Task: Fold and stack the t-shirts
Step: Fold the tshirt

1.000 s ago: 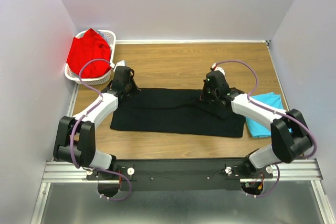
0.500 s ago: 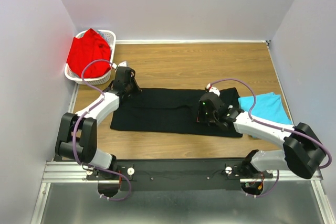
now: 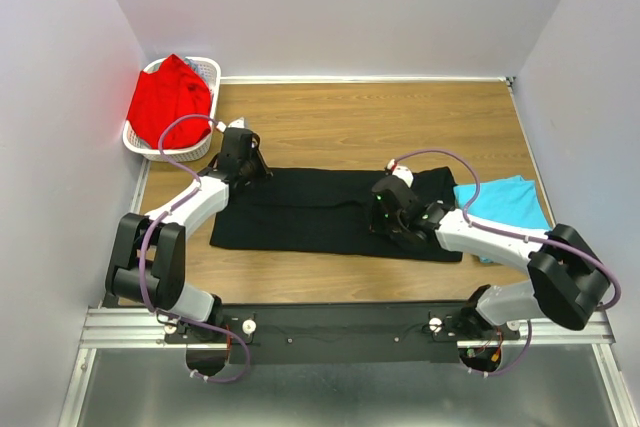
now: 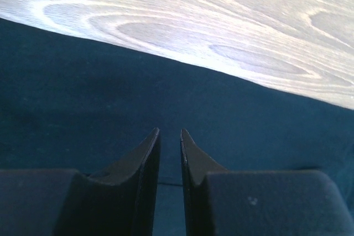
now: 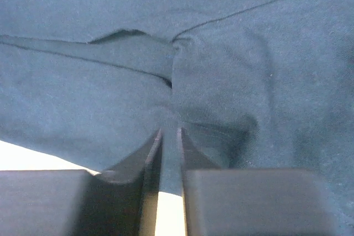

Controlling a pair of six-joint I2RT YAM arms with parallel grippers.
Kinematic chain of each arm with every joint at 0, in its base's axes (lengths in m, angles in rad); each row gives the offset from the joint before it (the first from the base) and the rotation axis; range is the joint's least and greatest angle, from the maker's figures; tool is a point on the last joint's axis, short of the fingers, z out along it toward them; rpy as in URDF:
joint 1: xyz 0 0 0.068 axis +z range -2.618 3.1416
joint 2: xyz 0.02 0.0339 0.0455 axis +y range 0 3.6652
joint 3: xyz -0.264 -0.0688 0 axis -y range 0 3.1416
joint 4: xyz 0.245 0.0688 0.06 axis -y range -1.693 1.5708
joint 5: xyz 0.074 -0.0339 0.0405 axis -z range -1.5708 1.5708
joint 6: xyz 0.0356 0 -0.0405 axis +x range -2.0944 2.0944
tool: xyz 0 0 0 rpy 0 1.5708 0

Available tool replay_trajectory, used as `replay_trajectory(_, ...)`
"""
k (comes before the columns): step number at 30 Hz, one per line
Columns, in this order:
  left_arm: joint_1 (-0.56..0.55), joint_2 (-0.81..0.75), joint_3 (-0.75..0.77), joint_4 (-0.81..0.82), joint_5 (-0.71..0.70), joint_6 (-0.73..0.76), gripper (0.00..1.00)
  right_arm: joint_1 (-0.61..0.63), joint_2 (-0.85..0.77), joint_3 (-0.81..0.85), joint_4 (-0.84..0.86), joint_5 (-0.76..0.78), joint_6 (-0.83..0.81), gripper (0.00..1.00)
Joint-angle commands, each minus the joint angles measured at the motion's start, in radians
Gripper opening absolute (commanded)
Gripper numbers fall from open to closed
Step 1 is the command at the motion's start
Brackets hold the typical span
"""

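The black t-shirt (image 3: pixel 310 212) lies spread across mid-frame in the top view. My right pincer (image 5: pixel 169 131) is slightly open just over it, holding nothing. My left pincer (image 4: pixel 169 132), fingers nearly together, sits at its upper-left edge. The turquoise t-shirt (image 3: pixel 505 202) lies at right, and the red t-shirt (image 3: pixel 170 99) fills the basket (image 3: pixel 212 71) at upper left.

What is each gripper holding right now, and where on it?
Right gripper holds nothing; it is slightly open over the right part of the black shirt. Left gripper is nearly shut over the far left corner; a grip cannot be told.
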Motion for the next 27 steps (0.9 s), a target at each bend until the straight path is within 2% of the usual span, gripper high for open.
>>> replay_trajectory(1, -0.015, -0.009, -0.021, 0.012, 0.024, 0.003, 0.28, 0.007, -0.017, 0.049, -0.015, 0.06, -0.033, 0.3)
replay_trajectory(4, -0.015, -0.009, -0.024, 0.012, 0.023, 0.002, 0.28, 0.015, 0.051, 0.079, -0.037, 0.021, -0.059, 0.35)
replay_trajectory(8, -0.016, -0.01, -0.023, 0.013, 0.024, 0.005, 0.29, 0.044, 0.109, 0.09, -0.049, 0.058, -0.058, 0.37)
replay_trajectory(15, -0.016, -0.007, -0.018, 0.01, 0.024, 0.008, 0.29, 0.084, 0.149, 0.125, -0.124, 0.164, -0.051, 0.37)
replay_trajectory(27, -0.016, 0.005, -0.015, 0.01, 0.023, 0.006, 0.28, 0.114, 0.232, 0.141, -0.14, 0.245, -0.038, 0.34)
